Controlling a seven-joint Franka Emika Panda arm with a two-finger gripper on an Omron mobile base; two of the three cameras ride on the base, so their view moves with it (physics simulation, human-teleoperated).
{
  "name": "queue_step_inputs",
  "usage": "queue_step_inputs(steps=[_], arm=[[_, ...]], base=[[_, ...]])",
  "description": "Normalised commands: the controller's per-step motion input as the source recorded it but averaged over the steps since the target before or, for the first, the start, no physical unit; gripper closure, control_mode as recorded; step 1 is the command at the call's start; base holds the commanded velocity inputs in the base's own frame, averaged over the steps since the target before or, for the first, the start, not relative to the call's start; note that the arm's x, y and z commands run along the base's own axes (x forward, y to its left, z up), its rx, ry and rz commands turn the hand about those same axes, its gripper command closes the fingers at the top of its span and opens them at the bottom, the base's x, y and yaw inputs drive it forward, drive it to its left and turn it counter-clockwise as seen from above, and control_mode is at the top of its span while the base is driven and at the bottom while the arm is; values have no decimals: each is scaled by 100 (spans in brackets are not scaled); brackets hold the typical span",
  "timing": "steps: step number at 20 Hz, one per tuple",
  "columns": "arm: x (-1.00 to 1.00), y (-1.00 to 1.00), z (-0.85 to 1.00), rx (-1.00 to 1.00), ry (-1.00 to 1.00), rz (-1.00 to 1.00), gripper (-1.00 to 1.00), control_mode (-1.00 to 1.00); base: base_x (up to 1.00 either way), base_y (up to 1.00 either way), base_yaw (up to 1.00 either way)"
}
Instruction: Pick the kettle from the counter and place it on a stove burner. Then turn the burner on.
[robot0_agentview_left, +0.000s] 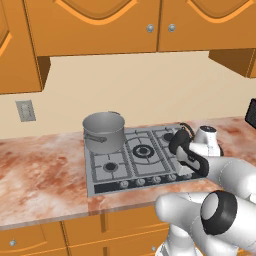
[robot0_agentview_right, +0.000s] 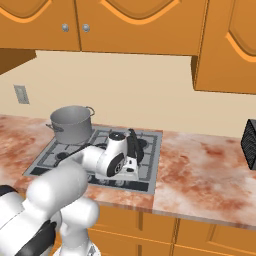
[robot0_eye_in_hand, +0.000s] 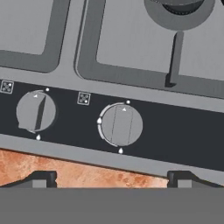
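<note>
The end effector (robot0_eye_in_hand: 112, 177) stood fully open, empty, above a knob (robot0_eye_in_hand: 121, 125). The knob looked rigid, smooth; grip across its raised ridge.

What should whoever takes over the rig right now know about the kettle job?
Gripper: jaws open, holding nothing, facing a knob on the cooktop's front panel, not touching it.
Kettle: off the counter, on the right side of the cooktop, partly hidden behind the hand.
Done: kettle appears set on a burner.
Left: turn that burner's knob; first confirm which knob it is.
</note>
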Motion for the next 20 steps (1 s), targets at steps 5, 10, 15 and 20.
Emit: queue_step_inputs(steps=[5,10,15,20], arm=[[11,0,-6,0,0,0,-100,-100],[17,0,-11,0,0,0,-100,-100],[17,0,-13,0,0,0,-100,-100],[6,0,-12,0,0,0,-100,-100]], base=[[0,0,0],[0,0,0],[0,0,0],[0,0,0]])
